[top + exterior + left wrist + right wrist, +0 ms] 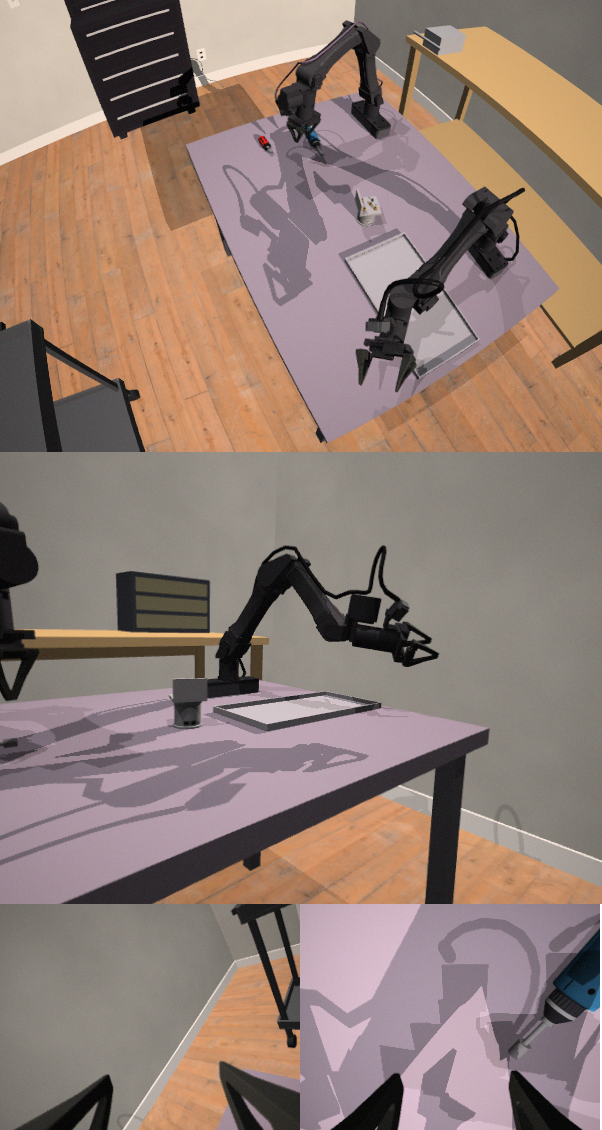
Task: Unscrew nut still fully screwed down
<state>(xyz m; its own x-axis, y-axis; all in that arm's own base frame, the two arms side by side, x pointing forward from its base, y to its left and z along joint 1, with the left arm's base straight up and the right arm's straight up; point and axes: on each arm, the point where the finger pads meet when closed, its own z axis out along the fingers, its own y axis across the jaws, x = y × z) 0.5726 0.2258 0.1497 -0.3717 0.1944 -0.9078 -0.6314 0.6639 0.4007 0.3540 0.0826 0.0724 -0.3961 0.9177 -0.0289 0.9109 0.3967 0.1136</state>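
The joint module (366,220) (187,716) stands upright on the table, with the pale bracket (361,201) (190,689) on top. Small brass nuts show on it in the top view; how far each is screwed down is too small to tell. The blue electric nut driver (313,137) (582,984) lies on the table, its grey socket (520,1050) toward the module. My right gripper (301,137) (454,1079) is open above the table beside the driver, which lies outside its fingers. My left gripper (379,387) (433,648) (163,1075) is open and empty, raised beyond the tray.
A red and black tool (264,142) lies near the table's far edge, beside the right gripper. A shallow light tray (380,270) (280,714) lies between the module and the left gripper, partly under the left arm. A wooden bench (505,70) stands behind the arm bases.
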